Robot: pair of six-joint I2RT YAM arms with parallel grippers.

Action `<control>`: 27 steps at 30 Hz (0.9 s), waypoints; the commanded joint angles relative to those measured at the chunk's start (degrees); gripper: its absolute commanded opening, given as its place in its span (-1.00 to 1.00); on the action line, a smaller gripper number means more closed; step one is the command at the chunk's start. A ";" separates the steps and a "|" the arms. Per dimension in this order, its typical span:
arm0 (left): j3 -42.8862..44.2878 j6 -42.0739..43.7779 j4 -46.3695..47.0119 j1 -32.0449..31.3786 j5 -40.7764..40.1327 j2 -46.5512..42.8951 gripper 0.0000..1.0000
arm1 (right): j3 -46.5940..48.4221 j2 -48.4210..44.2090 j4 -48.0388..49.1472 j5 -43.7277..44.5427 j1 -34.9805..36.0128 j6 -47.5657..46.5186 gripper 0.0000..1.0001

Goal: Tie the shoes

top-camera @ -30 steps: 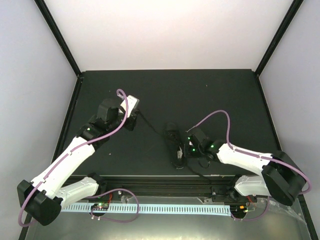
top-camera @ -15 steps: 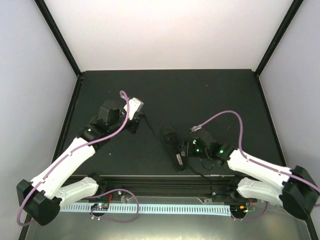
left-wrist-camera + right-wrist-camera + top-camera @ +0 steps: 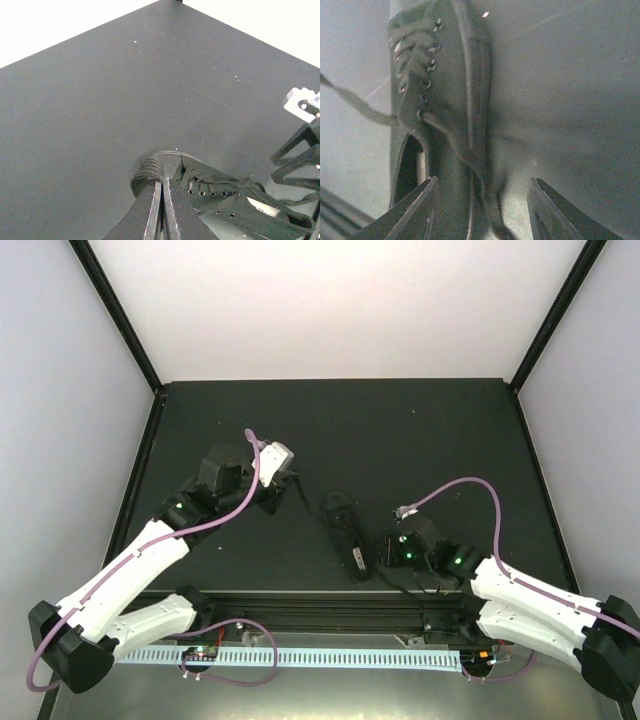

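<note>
We see the black shoe [image 3: 346,535] lying on the worktop [image 3: 420,430] close to its near edge, between the two arms, with its toe pointing far and left. The left fingers [image 3: 148,174] are pressed together on a thin lace [image 3: 172,152] just left of the toe. The right fingers [image 3: 415,207] stand apart at the heel end, holding nothing.

Left tool [image 3: 161,200] with jaws flat together; right tool [image 3: 482,200] with jaws well apart.
</note>
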 commanded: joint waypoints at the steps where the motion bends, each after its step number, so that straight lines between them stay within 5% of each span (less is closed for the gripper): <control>1: -0.18 1.03 2.13 -0.63 0.42 -1.81 -0.97 | -2.48 0.42 11.62 -10.01 0.05 -3.33 -0.01; 18: -0.33 1.73 1.93 -0.86 -2.28 -1.19 -0.97 | 3.85 14.82 14.80 -10.18 0.20 -8.60 -0.51; 23: -0.40 1.56 1.88 -0.86 -2.89 -1.38 -0.97 | 3.87 12.96 14.11 -8.24 0.21 -7.70 -0.91; 27: -0.42 1.34 1.81 -0.89 -4.69 -1.96 -0.97 | 4.00 7.76 11.18 -6.52 0.19 -7.10 -0.97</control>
